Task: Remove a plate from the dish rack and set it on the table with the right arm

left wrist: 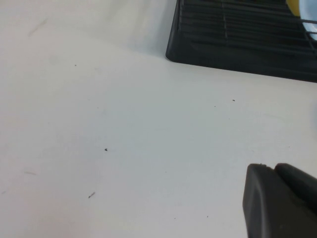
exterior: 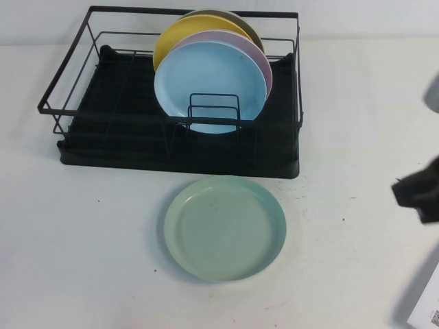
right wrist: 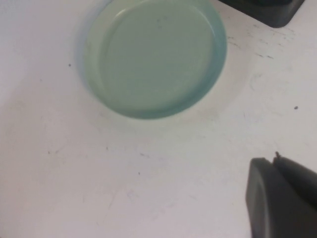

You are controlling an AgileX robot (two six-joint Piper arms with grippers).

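Beside the plate (exterior: pixel 225 228) on the table (exterior: pixel 89 240), right tool (right wrist: pixel 285 198) raised, empty, fingers together; left tool (left wrist: pixel 280 201) unclear.

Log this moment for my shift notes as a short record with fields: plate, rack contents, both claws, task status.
plate: mint-green plate lies flat on the table, in front of the dish rack, apart from it
rack contents: sky-blue plate in front, lilac plate and yellow plate behind, all standing on edge
right claw: right claw shut, empty, at the table's right edge, away from the plate
left claw: left claw seen only in its wrist view, over bare table near the rack's corner
task status: plate placed and released
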